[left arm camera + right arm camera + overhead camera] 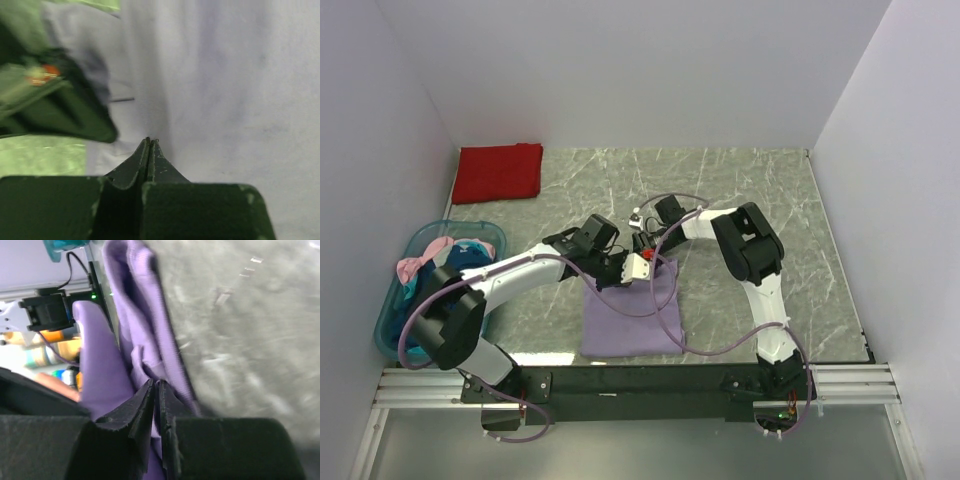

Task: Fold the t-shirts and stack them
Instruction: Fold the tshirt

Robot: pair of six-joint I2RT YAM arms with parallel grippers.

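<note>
A light purple t-shirt (632, 315) lies partly folded on the marble table, near the front middle. My right gripper (651, 249) is at its far edge, shut on a bunched fold of the purple cloth (140, 315); the right gripper (156, 384) has cloth between its jaws. My left gripper (642, 268) sits just beside it over the same edge. In the left wrist view the left gripper (151, 141) is shut, tips against the purple shirt (225, 90), with no cloth showing between the jaws. A folded red t-shirt (498, 172) lies at the far left.
A translucent teal tub (412, 247) at the left edge holds pink (420, 266) and dark blue shirts. White walls close in the table on three sides. The right gripper's dark body (60, 110) fills the left of the left wrist view.
</note>
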